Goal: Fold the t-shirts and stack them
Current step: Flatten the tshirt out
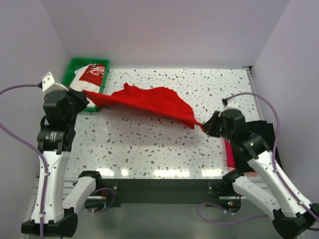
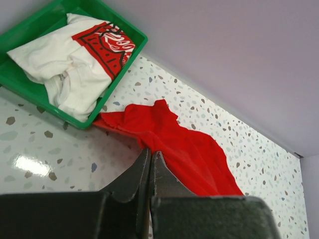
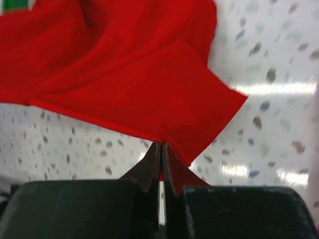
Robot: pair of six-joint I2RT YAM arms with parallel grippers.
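Speckled white stone-pattern table top [image 1: 164, 149], pale lilac walls on three sides.

Left claw [image 1: 89, 99]: clenched. Wrist view shows both fingers pressed together [image 2: 150, 154], no gap, with the plain bright red cloth t-shirt [image 1: 149, 102] running out from beside the tips. From the top view I have its left end pinched.

Right claw [image 1: 204, 124]: clenched on the opposite end of the same shirt. Wrist view shows the tips meeting [image 3: 161, 145] on the lower edge of a flat red panel [image 3: 124, 74].

Red shirt: strung across the table between my two claws, bunched and rumpled near the middle, tapering to a point at each grip. Shadow under it on the table. Cannot tell whether the middle touches the surface.

Green plastic tray [image 1: 75, 64]: far left corner of the table, just beyond my left claw. A crumpled white cloth t-shirt with a red print [image 1: 87, 77] lies inside it, print facing up [image 2: 107, 45]. A corner of the red shirt [image 2: 189, 149] reaches the tray's near wall [image 2: 30, 27].

Right edge of table, under my right arm: folded black cloth shirt [image 1: 266, 132], with a folded magenta cloth shirt [image 1: 230, 155] just beside it on its left side.
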